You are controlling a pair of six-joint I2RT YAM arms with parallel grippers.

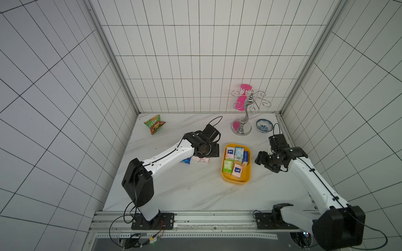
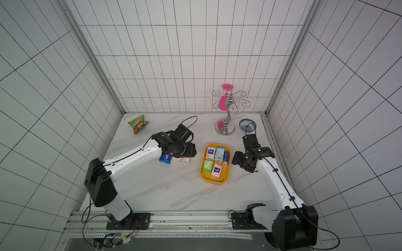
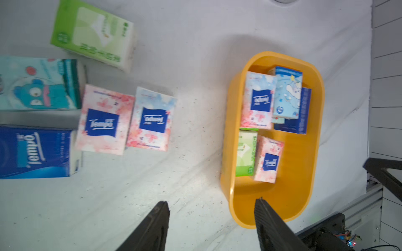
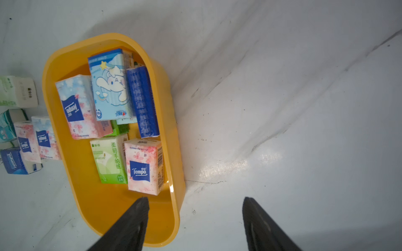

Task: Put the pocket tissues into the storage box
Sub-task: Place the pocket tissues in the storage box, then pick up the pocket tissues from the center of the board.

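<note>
Tissues (image 4: 143,167), in two groups.

Group one is in the box (image 1: 238,180), toward its far end. On top I count five packs: two pink-white, one green, one pale blue cartoon pack, and one dark blue pack standing on edge against the wall. At least one more seems to lie beneath, but I cannot count the lower layer.

Group two, the loose packs (image 3: 102,119), lie flat on the desk (image 1: 195,191) near the box, on its left. Two pink-white packs touch side by side, with a dark blue, a teal cartoon and a green pack next to them. In both top views the left arm's wrist covers most of this group.

Left pincer (image 3: 212,203): jaws spread with nothing between them. I see one finger over the desk and the other over the box's near end.

Right pincer (image 4: 195,198): jaws spread and holding nothing. One finger is over the box's near end, the other over the desk beside it.

At the far side of the desk are a snack bag (image 1: 154,124), a stand (image 1: 241,130) and a bowl (image 1: 264,125).
</note>
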